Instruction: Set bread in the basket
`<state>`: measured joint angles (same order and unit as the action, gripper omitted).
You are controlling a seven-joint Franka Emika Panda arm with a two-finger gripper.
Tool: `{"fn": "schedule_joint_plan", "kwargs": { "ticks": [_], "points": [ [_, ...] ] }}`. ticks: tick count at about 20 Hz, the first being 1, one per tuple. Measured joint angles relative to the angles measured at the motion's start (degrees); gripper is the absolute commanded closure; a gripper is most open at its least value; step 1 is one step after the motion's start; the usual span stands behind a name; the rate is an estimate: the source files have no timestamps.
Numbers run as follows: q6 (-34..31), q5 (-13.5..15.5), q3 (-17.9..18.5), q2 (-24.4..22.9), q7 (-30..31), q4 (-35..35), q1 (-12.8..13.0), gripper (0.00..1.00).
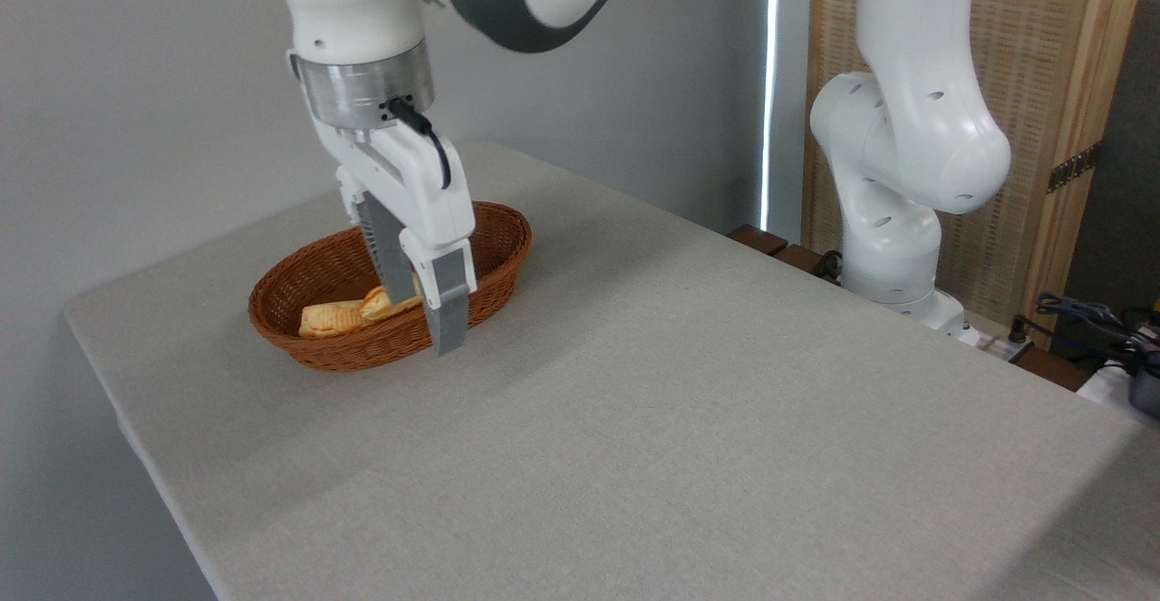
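Wicker basket [494,256] — bread [391,302] inside, gripper [419,311] spread.

Bread [391,304] lies in the basket [494,261] between spread fingers [449,311].

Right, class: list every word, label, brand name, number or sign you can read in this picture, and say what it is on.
None can be read: no lettering shows on the robot arm, pincer, basket, bread or table.
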<state>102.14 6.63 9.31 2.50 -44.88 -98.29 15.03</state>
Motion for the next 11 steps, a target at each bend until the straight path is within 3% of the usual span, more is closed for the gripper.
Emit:
{"fn": "schedule_joint_plan", "kwargs": {
  "ticks": [4, 9, 11],
  "points": [
    [-0.7, 0.0, 0.2, -0.8, -0.6, 0.0, 0.1, 0.00],
    [-1.1, -3.6, 0.3, -0.9, 0.1, -0.1, 0.1, 0.00],
    [-1.1, -3.7, 0.3, -0.9, 0.3, -0.1, 0.1, 0.00]
  ]
}}
